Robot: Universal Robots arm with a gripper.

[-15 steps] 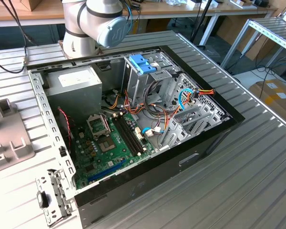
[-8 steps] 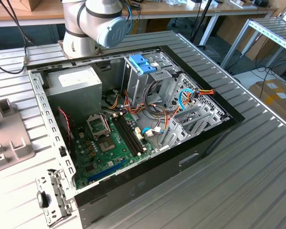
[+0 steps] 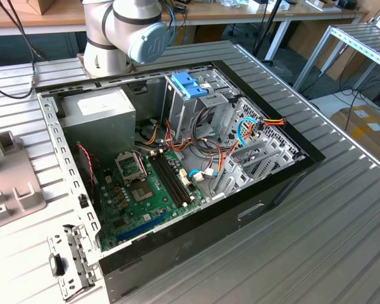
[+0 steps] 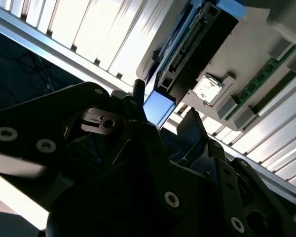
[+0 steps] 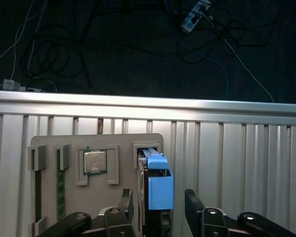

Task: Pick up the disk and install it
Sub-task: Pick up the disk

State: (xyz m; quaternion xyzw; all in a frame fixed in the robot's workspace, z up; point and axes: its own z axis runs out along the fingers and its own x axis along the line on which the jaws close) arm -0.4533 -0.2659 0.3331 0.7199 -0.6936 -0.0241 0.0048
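**Open tool straddles the disk in its tray**

A ribbed metal surface [image 3: 342,209] carries an open computer case [image 3: 253,209] at the centre of the exterior view. The arm [image 3: 133,28] rises at twelve o'clock from the case. Inside the case, a grey power-supply box [image 3: 101,117] sits towards eleven o'clock, and a blue latch [image 3: 190,85] sits near twelve. A grey fixture [image 3: 12,183] lies on the surface at nine o'clock from the case.

In both wrist views a flat grey tray [image 5: 121,143] [image 4: 256,44] rests on ribbed metal. The tool [image 5: 159,195] [image 4: 165,106] is spread apart, one of its fingers [image 5: 191,197] on either side of the disk [image 5: 155,168] [image 4: 202,44]. A gap shows beside the disk, so nothing is clamped. The disk stands on edge in a tray slot, its light-blue carrier end between the fingers. Beside it in the tray lie a square chip [image 5: 94,161] [image 4: 207,89] and a green memory stick [image 5: 60,192].
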